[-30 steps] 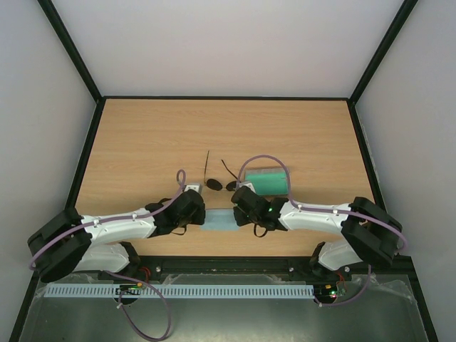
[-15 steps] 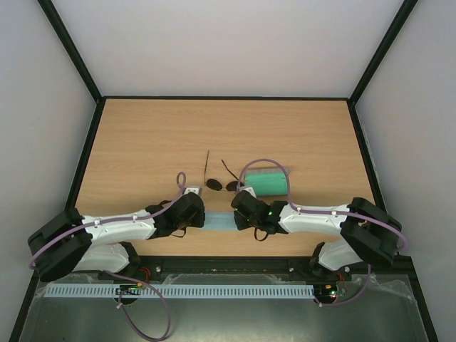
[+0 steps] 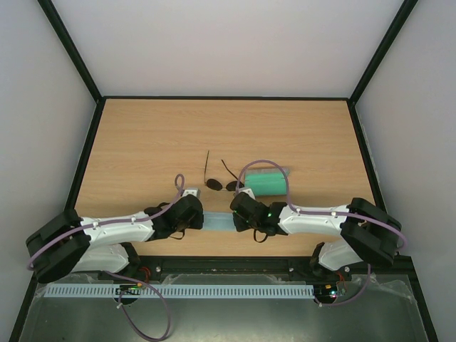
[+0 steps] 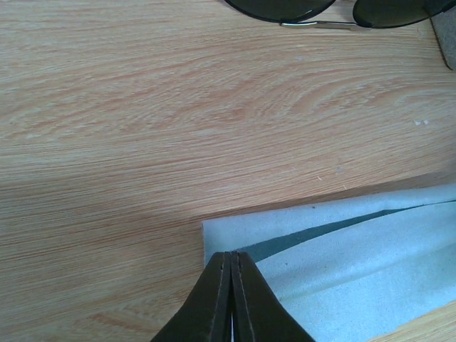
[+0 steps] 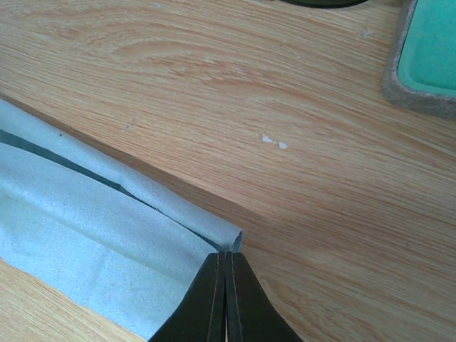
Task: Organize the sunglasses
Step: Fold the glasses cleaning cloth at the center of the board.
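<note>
The sunglasses (image 3: 221, 184), with two round dark lenses, lie open on the wooden table beside the case (image 3: 269, 182). Their lenses show at the top edge of the left wrist view (image 4: 281, 7). The light blue cloth (image 3: 217, 220) lies near the front edge with its far edge folded over itself. My left gripper (image 3: 197, 218) is shut on the cloth's left end (image 4: 342, 278). My right gripper (image 3: 238, 216) is shut on its right end (image 5: 92, 242). In the wrist views both fingertip pairs, left (image 4: 231, 260) and right (image 5: 226, 258), are pressed together at the fold.
The grey oblong case with a green lining lies open right of the sunglasses, and also shows in the right wrist view (image 5: 427, 53). The table's front edge (image 3: 228, 256) runs close behind both grippers. Black-framed walls enclose the table.
Both grippers have drawn back toward the near edge, carrying the cloth's far edge with them. The cloth now looks narrower and folded. The sunglasses and case have not moved.
</note>
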`<state>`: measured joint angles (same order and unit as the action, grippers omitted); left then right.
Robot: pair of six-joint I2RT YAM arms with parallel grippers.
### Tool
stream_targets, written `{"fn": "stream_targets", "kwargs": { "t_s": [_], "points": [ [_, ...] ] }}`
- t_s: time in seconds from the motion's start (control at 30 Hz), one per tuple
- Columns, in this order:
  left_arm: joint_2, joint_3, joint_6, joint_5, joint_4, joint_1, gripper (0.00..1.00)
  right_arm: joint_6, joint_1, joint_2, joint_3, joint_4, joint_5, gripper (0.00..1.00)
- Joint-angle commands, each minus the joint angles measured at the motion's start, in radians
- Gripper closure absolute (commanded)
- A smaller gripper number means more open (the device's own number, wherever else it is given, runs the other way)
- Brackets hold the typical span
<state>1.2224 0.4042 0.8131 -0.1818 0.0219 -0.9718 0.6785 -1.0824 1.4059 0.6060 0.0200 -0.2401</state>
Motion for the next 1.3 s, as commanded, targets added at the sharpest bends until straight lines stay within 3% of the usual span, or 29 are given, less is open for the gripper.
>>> {"fn": "stream_targets", "kwargs": {
  "t_s": [0.0, 1.27],
  "points": [
    [-0.019, -0.012, 0.006, -0.022, 0.017, -0.01, 0.96, 0.015, -0.013, -0.012, -0.017, 0.025, -0.016, 0.99],
    [-0.124, -0.04, 0.149, -0.099, 0.118, -0.158, 0.86, 0.102, -0.111, -0.133, -0.079, 0.093, -0.06, 0.91]
  ]
}}
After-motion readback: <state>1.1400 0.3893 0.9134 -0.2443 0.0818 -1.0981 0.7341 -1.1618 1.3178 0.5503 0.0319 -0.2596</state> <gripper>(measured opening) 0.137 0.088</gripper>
